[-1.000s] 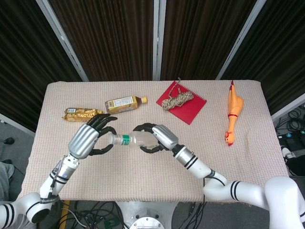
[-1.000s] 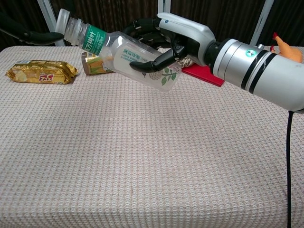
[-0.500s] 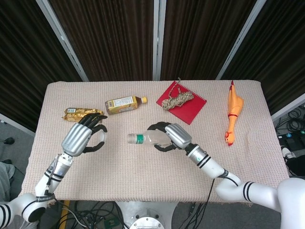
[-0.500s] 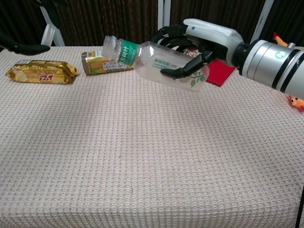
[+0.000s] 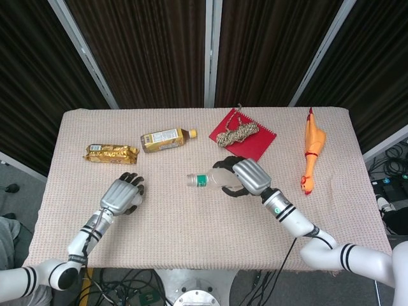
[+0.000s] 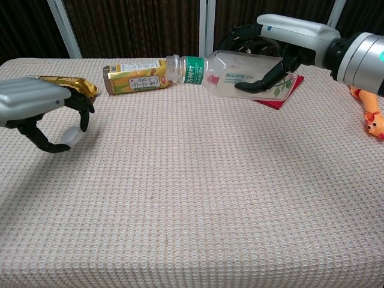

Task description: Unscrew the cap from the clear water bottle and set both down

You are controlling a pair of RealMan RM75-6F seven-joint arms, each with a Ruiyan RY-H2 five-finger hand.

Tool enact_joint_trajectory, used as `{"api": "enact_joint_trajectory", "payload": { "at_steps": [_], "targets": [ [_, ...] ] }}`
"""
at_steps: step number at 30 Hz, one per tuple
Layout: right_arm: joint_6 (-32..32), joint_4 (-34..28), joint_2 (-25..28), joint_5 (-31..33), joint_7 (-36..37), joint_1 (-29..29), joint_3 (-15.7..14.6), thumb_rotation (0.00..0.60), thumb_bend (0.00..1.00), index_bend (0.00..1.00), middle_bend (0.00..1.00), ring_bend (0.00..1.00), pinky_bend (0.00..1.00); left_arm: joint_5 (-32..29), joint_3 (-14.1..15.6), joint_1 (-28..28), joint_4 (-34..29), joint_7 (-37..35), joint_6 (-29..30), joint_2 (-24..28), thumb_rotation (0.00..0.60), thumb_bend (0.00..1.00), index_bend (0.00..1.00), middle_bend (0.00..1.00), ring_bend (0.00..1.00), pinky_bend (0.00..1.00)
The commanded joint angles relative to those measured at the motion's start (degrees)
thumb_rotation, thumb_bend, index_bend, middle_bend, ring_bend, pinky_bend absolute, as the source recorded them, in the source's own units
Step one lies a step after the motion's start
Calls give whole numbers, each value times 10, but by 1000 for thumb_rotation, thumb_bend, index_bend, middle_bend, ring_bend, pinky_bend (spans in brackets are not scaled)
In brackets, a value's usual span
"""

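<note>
The clear water bottle (image 5: 209, 180) (image 6: 237, 71) has a green band at its open neck and no cap. It is held sideways above the table, neck pointing left, and my right hand (image 5: 248, 177) (image 6: 281, 37) grips its body. My left hand (image 5: 122, 196) (image 6: 36, 105) is low over the cloth at the front left, far from the bottle. In the chest view it pinches the small white cap (image 6: 73, 136) between its fingertips. In the head view the hand partly hides the cap.
A gold snack packet (image 5: 111, 153) (image 6: 77, 84) and a yellow tea bottle (image 5: 167, 139) (image 6: 135, 78) lie at the back left. A red notebook (image 5: 255, 145) carries a coil of rope (image 5: 237, 133). A rubber chicken (image 5: 312, 150) lies at the right. Beige cloth (image 6: 192, 210) covers the table.
My left hand has pulled away from the bottle's neck with the cap and dropped toward the front left. My right hand has carried the uncapped bottle to the right.
</note>
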Motion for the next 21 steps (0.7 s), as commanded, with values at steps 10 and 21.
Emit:
{"api": "enact_joint_trajectory", "payload": {
  "at_steps": [10, 21],
  "targets": [
    [-53, 26, -23, 30, -73, 10, -9, 600, 359, 291, 322, 188, 308, -3, -11, 11, -39, -32, 43, 21, 600, 88, 185, 146, 99, 152],
    [-86, 50, -73, 94, -201, 15, -19, 600, 190, 0, 17, 0, 17, 42, -28, 96, -89, -142, 177, 132, 600, 60, 185, 146, 98, 150]
  ]
}}
